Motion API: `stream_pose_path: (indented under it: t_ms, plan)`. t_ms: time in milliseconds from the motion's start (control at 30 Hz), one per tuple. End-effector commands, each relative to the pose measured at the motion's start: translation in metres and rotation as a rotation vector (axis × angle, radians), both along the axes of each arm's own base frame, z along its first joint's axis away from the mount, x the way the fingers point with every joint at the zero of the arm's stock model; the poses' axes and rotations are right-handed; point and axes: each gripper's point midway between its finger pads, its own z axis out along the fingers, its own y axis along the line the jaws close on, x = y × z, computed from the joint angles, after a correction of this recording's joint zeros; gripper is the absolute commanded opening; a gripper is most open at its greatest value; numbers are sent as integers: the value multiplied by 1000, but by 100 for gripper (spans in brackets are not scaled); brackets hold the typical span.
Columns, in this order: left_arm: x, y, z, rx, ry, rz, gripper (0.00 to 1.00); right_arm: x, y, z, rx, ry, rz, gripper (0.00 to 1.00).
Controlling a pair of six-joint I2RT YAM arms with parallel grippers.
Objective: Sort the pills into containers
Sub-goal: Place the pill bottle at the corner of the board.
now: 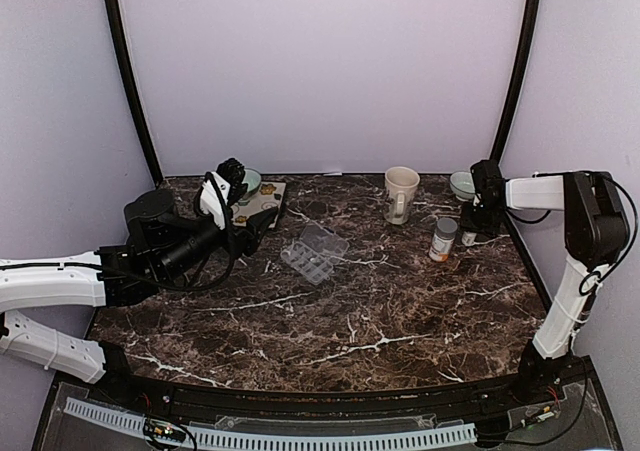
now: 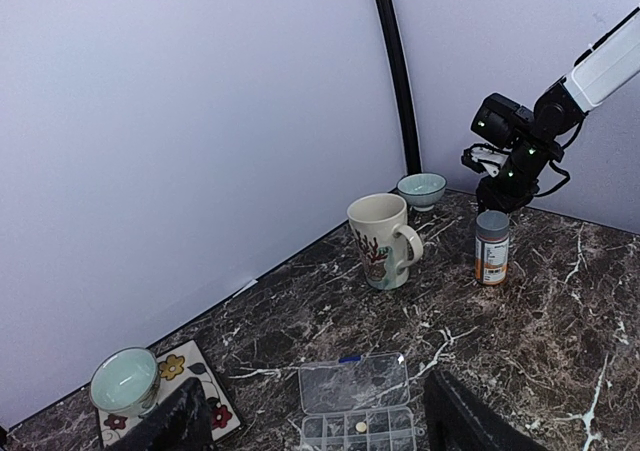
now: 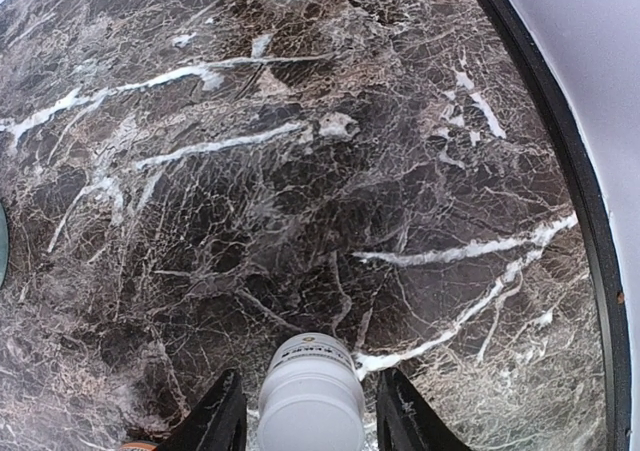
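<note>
pill box (image 1: 314, 252): mid table (image 1: 360, 321), lid swung open for access to cells, one pill (image 2: 361, 426) seen inside | left jaws: wide apart, empty, raised near far left corner, facing box | right jaws: apart astride white bottle (image 3: 311, 396) near far right corner, not clamping, bottle upright unaided

Pill organizer (image 1: 315, 252) mid-table (image 1: 400, 331), lid open toward the back-right. Mug (image 1: 401, 193) behind it, to the right. Capped pill bottle (image 1: 443, 239) right of the mug, nearer the front. Small bottle (image 3: 311, 411) just right of that, upright between the right tool (image 3: 311, 379) fingers, gap each side. Bowl (image 1: 461, 184) behind it. Back left: second bowl (image 2: 125, 379) on a tile (image 2: 195, 376).
</note>
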Motion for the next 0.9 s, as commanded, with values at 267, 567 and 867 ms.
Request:
stream_pose_path:
  t_ms: [267, 567, 867]
  plan:
    - [0, 3, 11, -30, -12, 1, 75, 1, -3, 38, 10, -75, -11, 48]
    - [4, -2, 8, -19, 0, -1, 75, 5, 8, 107, 42, -247, 18, 48]
    - [12, -2, -2, -15, 52, 21, 75, -7, 78, 182, 91, -419, 221, 47]
